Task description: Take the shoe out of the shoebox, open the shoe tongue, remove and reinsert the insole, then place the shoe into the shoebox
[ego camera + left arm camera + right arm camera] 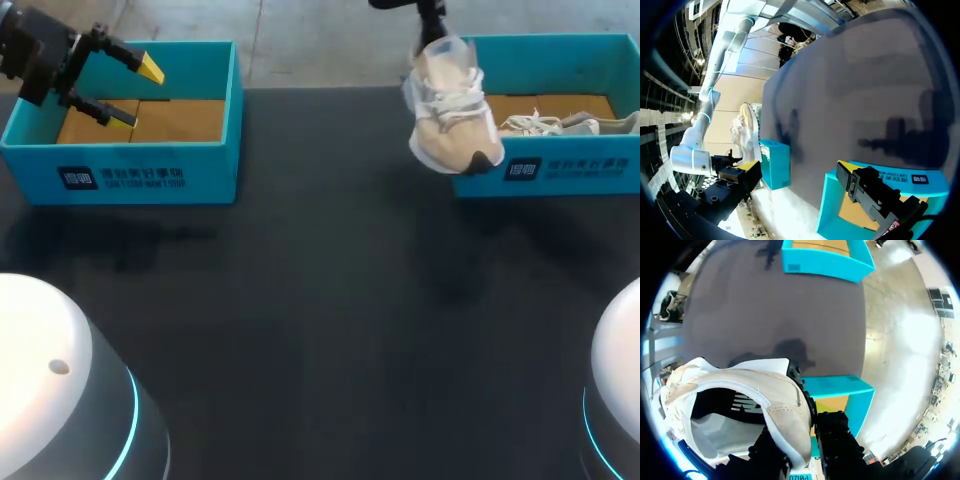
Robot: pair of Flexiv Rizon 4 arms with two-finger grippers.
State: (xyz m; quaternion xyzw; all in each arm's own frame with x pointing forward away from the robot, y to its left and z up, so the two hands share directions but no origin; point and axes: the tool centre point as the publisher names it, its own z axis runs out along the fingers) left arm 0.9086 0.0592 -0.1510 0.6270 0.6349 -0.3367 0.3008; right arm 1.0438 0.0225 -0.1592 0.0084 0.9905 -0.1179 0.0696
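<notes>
Dark matte surface (320, 300) here, with a teal box toward each far corner. Our right fingers (837, 440) are pinched shut on the heel collar of the beige shoe (450, 110), one finger inside the opening and one outside. The shoe hangs toe-down in the air at the left end of the right shoebox (560, 172), off the surface. The hold makes sense to us: the heel rim is a thin, fairly stiff edge to clamp, and it leaves the laces and tongue facing out where the other arm could get at them. A second shoe (570, 123) lies inside that box. Our left fingers (148, 66) are spread wide with nothing in them, hovering over the left shoebox (130, 172), well apart from the shoe, so we'd guess they're parked out of the way. The take-out step looks about done, and the tongue comes next. Our worry is the shoe swinging or slipping in that one-edge pinch.
</notes>
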